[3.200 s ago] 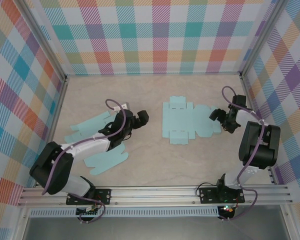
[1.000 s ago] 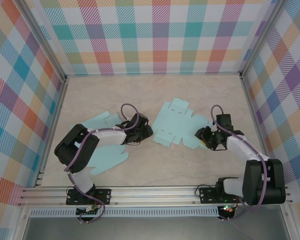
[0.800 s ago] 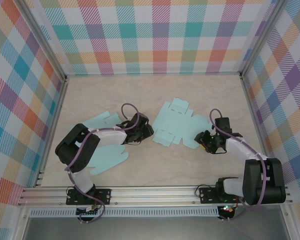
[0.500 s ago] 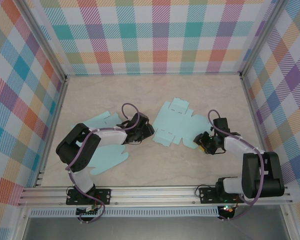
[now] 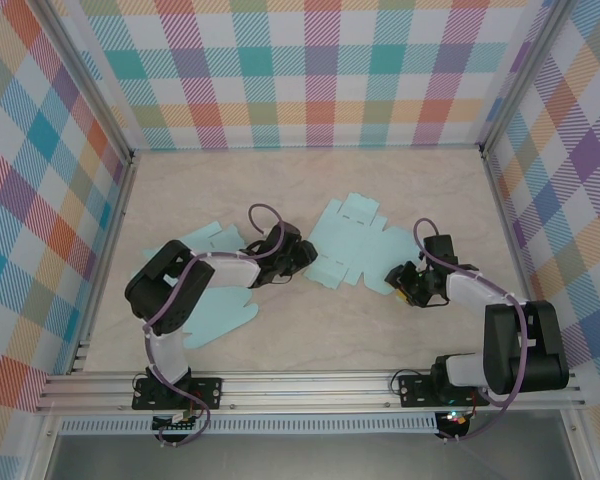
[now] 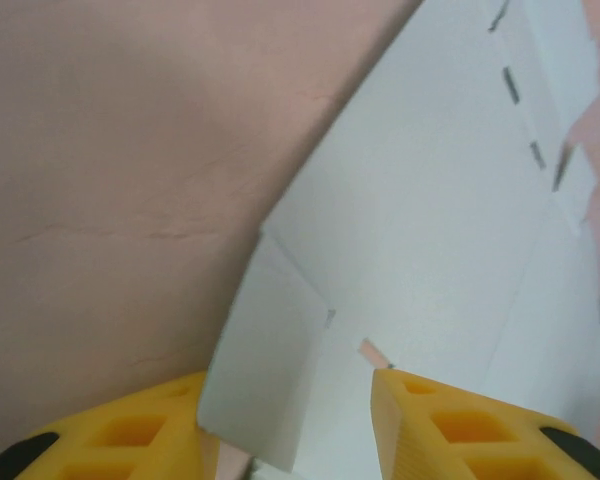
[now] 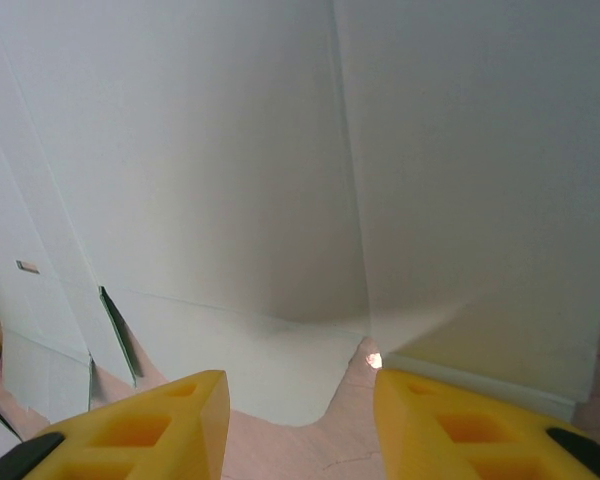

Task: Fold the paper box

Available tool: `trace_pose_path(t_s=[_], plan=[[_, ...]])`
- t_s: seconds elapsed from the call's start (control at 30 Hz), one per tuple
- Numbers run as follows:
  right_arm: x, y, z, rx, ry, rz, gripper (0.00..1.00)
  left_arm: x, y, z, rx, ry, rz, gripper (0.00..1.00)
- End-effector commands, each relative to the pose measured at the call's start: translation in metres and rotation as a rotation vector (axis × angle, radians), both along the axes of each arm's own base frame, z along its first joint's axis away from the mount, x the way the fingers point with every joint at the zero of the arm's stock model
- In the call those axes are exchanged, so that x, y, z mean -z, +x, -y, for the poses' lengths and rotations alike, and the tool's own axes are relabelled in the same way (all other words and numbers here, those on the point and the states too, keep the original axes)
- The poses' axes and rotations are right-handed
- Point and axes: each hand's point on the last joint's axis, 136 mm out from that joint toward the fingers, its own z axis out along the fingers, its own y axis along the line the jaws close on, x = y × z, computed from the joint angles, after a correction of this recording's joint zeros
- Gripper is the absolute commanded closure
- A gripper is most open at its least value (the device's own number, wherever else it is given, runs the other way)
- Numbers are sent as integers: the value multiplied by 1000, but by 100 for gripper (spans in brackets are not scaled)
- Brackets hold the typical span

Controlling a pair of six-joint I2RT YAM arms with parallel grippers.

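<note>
Left wrist view: left claw (image 6: 290, 388) released astride paper box (image 6: 430, 230) flap; right claw (image 7: 300, 388) released.

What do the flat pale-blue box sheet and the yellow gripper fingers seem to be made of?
Flat pale-blue box sheet: probably thin matte card; it shows pre-cut slots and crease lines. Yellow gripper fingers: likely moulded plastic, with recessed pockets.

Robot test cell, plaid-papered walls (image 5: 320, 70), aluminium frame rail (image 5: 310, 385), marbled tabletop (image 5: 330, 330)
</note>
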Motion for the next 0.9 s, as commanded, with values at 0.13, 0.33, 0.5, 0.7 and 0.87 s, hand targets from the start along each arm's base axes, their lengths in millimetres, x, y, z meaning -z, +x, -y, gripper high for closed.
trace_pose_path(t_s=[0.13,0.33,0.5,0.7,0.87], plan=[[12,-10,1,3,-17,-52,56,20,1,36,39,-147,14,62],[12,-10,0,2,-16,-51,56,25,5,23,10,-62,26,70],[11,-10,0,-1,-19,-50,56,27,10,10,-24,-7,31,57],[10,-9,0,-2,-16,-45,56,34,20,1,-61,8,23,57],[9,-9,0,-4,-18,-44,56,37,26,-13,-105,43,20,65]])
